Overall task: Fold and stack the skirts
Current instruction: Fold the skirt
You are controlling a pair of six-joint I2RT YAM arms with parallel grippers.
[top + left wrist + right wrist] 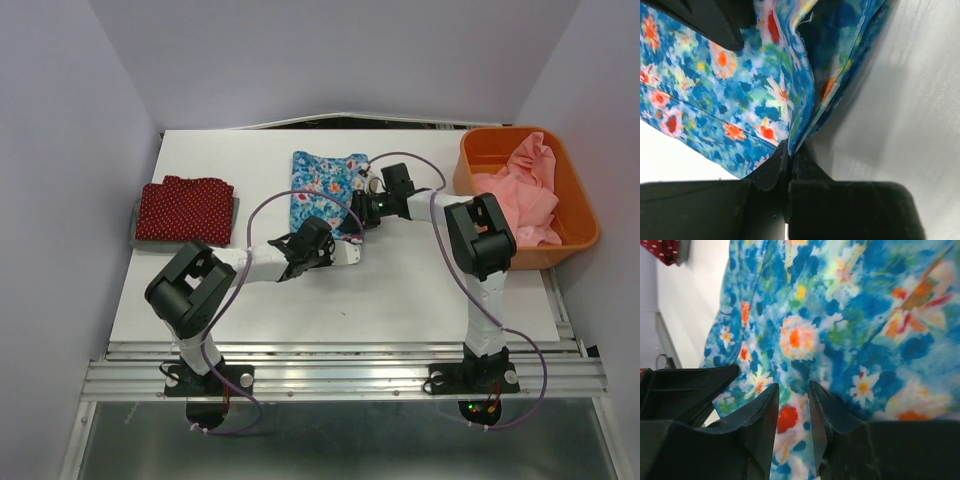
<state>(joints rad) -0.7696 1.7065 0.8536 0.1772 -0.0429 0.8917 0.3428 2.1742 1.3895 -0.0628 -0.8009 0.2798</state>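
The bright blue flower-print skirt (322,185) lies folded in the middle of the white table (400,290). My left gripper (352,245) is at its near edge, toward the left corner, shut on the skirt's edge (790,145). My right gripper (356,220) is just beside it, over the skirt's right part; its jaws stand a little apart with the flowered cloth (840,315) showing between them. The dark red dotted skirt (185,208) lies folded at the left, on top of a plain grey skirt (139,222) of which only an edge shows.
An orange basket (578,190) holding pink cloth (525,190) stands at the far right. White walls close in the table at the back and sides. A metal rail (340,375) runs along the near edge.
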